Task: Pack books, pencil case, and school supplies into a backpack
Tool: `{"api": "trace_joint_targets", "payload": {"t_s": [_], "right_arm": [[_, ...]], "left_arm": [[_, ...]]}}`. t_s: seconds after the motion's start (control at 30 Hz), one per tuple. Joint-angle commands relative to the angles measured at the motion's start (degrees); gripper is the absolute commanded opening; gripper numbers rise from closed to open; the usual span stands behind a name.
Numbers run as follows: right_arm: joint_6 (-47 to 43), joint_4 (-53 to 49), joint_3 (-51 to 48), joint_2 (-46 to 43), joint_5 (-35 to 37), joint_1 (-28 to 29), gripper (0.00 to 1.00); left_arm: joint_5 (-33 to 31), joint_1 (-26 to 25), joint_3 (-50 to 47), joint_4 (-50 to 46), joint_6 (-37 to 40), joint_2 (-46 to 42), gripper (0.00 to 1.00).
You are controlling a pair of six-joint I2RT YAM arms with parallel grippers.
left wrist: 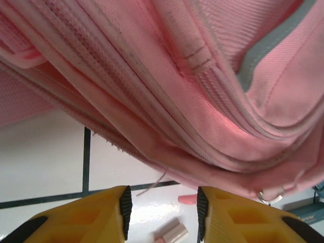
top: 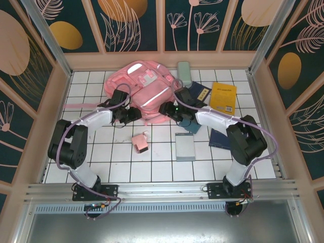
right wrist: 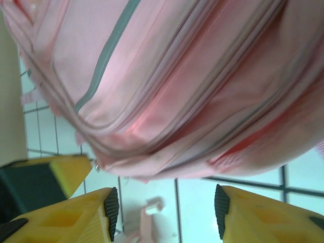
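Observation:
The pink backpack lies at the back middle of the tiled table. My left gripper sits at its near left edge and my right gripper at its near right edge. In the left wrist view the gripper is open, with bare tile between its pads and the backpack's zip seams just above. My right gripper is open too, below the backpack's lower edge. A yellow book and a navy book lie right of the backpack. Another navy book lies by my right arm.
A mint-green case lies at the back beside the backpack. A little pink box and a flat grey-blue box lie on the tiles nearer the front. A pink strap trails left. Walls close in the table on three sides.

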Motion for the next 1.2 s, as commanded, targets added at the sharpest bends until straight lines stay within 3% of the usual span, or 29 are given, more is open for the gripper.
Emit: {"api": "trace_joint_targets", "payload": {"t_s": [0.0, 0.2, 0.4, 0.57, 0.83, 1.0, 1.17], "right_arm": [[3.90, 5.71, -0.66, 2.12, -3.52, 2.11, 0.55], [8.21, 8.49, 1.76, 7.35, -3.58, 2.82, 0.57], [7.97, 6.97, 5.38, 11.17, -2.59, 2.30, 0.58], [8.34, 6.97, 5.26, 11.41, -2.47, 1.60, 0.57], [8.40, 7.12, 5.06, 10.76, -2.80, 1.49, 0.57], [8.03, 6.71, 5.13, 10.65, -2.73, 1.41, 0.57], [7.91, 6.78, 4.81, 10.45, -2.91, 1.30, 0.57]], "left_arm": [[0.80, -0.27, 0.78, 2.19, -1.24, 1.84, 0.40], [-0.55, -0.83, -3.59, 1.26, 2.03, -4.02, 0.39], [-5.67, -5.81, -6.96, 0.99, 4.90, -6.11, 0.38], [-8.48, -9.71, -5.31, 1.47, 7.17, -4.27, 0.37], [-9.91, -10.05, -3.54, 1.78, 7.43, 1.81, 0.34], [-6.24, -9.54, -2.29, 4.40, 5.99, 2.25, 0.34], [3.46, -5.77, -6.47, 11.32, 2.28, 0.67, 0.35]]}}
